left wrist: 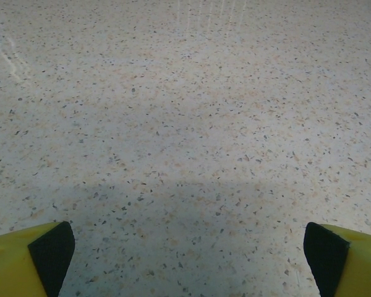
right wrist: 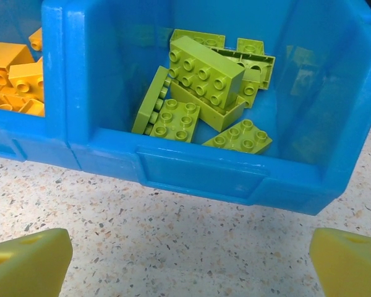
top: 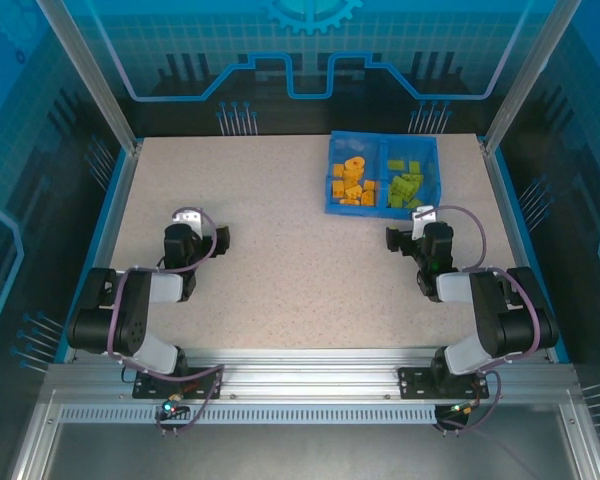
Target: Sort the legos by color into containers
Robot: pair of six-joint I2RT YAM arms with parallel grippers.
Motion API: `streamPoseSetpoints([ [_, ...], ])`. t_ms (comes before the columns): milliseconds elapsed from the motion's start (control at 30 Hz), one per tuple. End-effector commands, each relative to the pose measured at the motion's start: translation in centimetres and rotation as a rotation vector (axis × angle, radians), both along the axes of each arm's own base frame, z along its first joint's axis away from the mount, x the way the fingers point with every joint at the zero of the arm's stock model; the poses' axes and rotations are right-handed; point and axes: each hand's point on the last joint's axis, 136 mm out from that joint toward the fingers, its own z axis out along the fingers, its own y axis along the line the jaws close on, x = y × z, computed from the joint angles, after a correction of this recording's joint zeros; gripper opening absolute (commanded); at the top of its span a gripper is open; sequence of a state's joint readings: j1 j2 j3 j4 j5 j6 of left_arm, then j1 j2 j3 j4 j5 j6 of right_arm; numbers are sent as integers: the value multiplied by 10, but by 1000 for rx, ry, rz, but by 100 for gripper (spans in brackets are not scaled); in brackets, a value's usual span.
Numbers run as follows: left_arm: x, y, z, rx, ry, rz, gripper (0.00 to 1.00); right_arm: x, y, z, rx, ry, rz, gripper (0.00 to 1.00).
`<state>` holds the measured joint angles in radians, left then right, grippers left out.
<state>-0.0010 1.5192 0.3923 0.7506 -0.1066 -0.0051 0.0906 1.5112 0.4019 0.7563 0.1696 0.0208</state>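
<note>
The blue tray [top: 380,209] sits at the back right of the table. Its left compartment holds the orange legos [top: 352,185] and its right compartment the lime-green legos [top: 408,185]. My right gripper [top: 412,236] hovers just in front of the tray, open and empty. In the right wrist view the right gripper [right wrist: 191,263] faces the tray's near wall [right wrist: 198,170], with green legos [right wrist: 204,74] piled behind it and orange legos [right wrist: 12,74] past the middle wall [right wrist: 55,74]. My left gripper [top: 208,236] is open over bare table; its yellow fingers [left wrist: 25,260] stand wide apart, with the left gripper [left wrist: 188,257] empty.
The speckled tabletop [top: 300,270] stretches between the two arms. Metal frame posts [top: 90,80] rise at the back corners, and a blue lip [top: 507,220] borders the table's right side close to the tray.
</note>
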Motion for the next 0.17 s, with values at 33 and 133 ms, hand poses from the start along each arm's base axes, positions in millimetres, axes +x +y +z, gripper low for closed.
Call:
streamPoseSetpoints([
  [33, 11, -8, 18, -18, -60, -35, 99, 9, 5, 14, 12, -37, 59, 100],
  [133, 11, -8, 19, -18, -62, -35, 99, 8, 6, 15, -7, -48, 48, 100],
])
